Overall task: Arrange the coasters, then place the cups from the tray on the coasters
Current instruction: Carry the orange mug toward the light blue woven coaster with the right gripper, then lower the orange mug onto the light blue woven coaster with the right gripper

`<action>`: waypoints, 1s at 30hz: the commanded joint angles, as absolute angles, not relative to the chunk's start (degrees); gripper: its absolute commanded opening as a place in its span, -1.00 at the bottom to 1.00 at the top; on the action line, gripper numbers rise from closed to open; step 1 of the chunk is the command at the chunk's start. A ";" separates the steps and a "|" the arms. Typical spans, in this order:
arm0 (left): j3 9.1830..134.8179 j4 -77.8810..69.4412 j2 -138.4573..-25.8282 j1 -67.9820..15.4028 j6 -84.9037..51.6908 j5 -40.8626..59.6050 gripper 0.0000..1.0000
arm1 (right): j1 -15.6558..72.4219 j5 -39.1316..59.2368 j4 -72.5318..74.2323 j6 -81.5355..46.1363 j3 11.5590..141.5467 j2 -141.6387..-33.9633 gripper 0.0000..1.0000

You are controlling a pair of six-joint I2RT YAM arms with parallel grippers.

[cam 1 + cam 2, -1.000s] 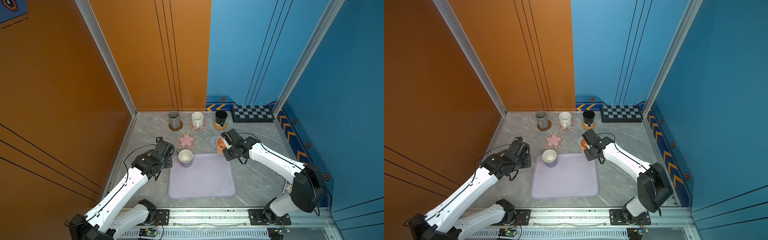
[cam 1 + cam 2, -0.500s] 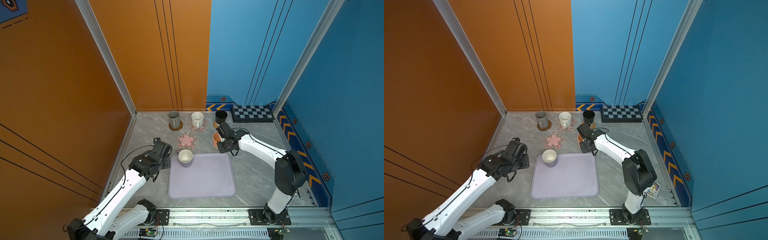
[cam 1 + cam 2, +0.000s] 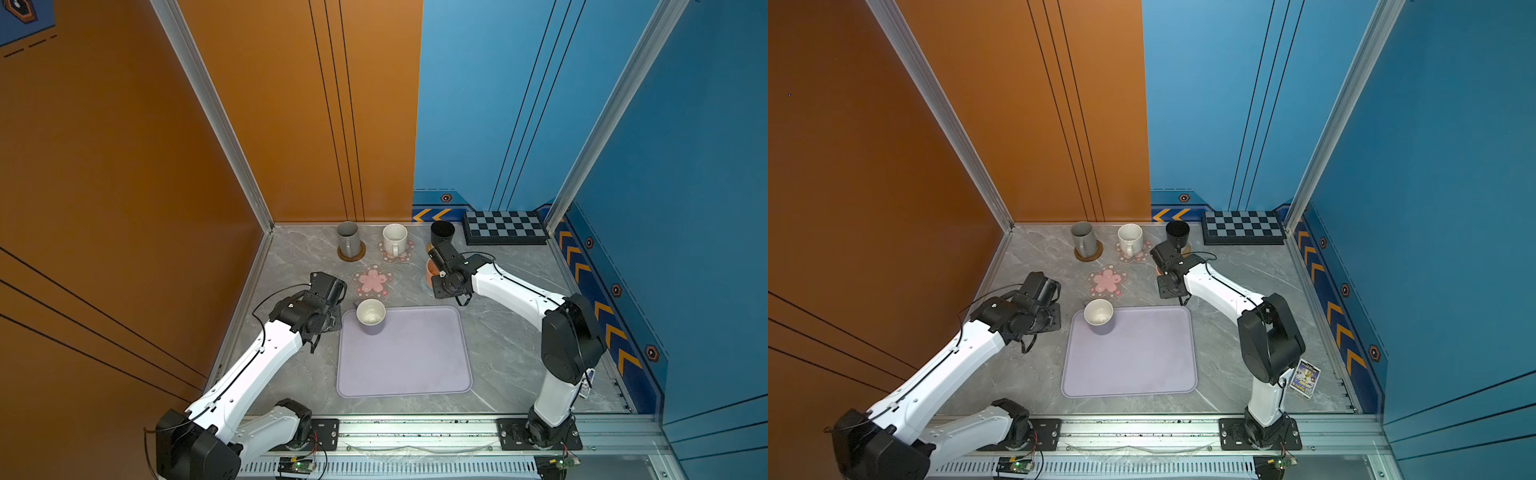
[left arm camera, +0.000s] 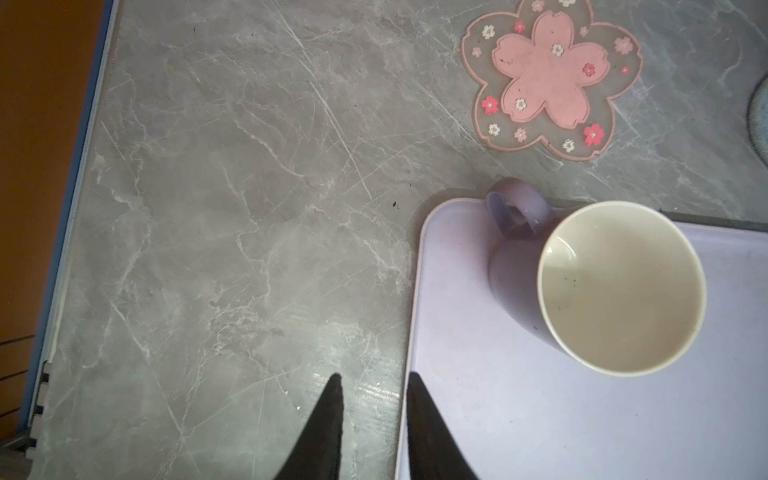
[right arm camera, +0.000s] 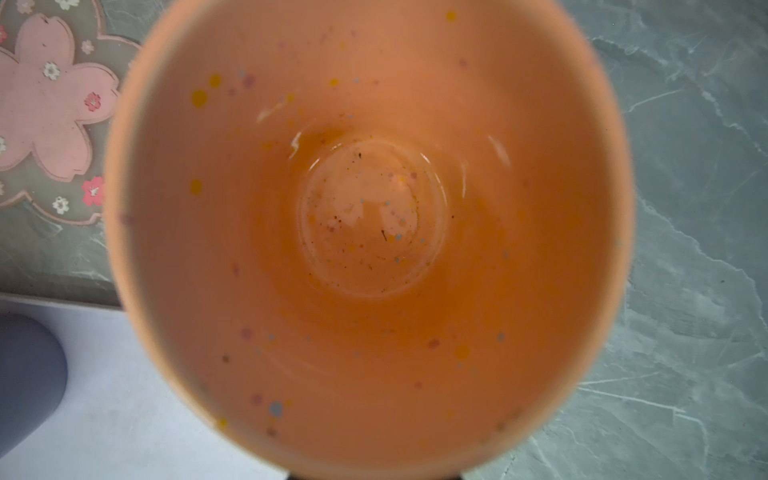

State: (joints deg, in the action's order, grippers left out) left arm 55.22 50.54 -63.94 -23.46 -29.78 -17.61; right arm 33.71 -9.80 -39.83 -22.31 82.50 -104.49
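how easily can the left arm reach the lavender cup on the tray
Probably yes: the left fingers hover beside the tray corner, empty, and nothing stands between them and the lavender cup.

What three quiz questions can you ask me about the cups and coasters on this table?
1. Pick one: what colour is the cup standing on the tray? A green, B lavender, C red.
2. True or false: one pink coaster has no cup on it.
3. Fill the gap: the white cup stands between the grey cup and the ___ cup.

Key: 1 B. 2 True. 3 Black.
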 commanded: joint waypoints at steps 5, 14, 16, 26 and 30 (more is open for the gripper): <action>57.70 46.69 -67.75 -22.25 -27.60 -14.34 -0.45 | 33.52 -13.86 -37.42 -25.84 86.23 -105.40 -1.00; 58.10 45.16 -70.04 -21.86 -27.44 -13.53 -0.46 | 33.49 -13.52 -37.44 -25.49 86.52 -106.91 -1.00; 57.81 45.07 -70.14 -21.74 -27.55 -13.55 -0.46 | 33.40 -13.62 -37.44 -25.40 86.71 -107.30 -1.00; 56.96 45.10 -69.76 -21.18 -27.42 -13.97 -0.46 | 33.15 -13.37 -37.35 -23.05 88.83 -109.85 -1.00; 56.95 45.17 -70.08 -20.84 -27.25 -13.93 -0.46 | 33.22 -12.81 -37.20 -22.42 89.36 -110.80 -1.00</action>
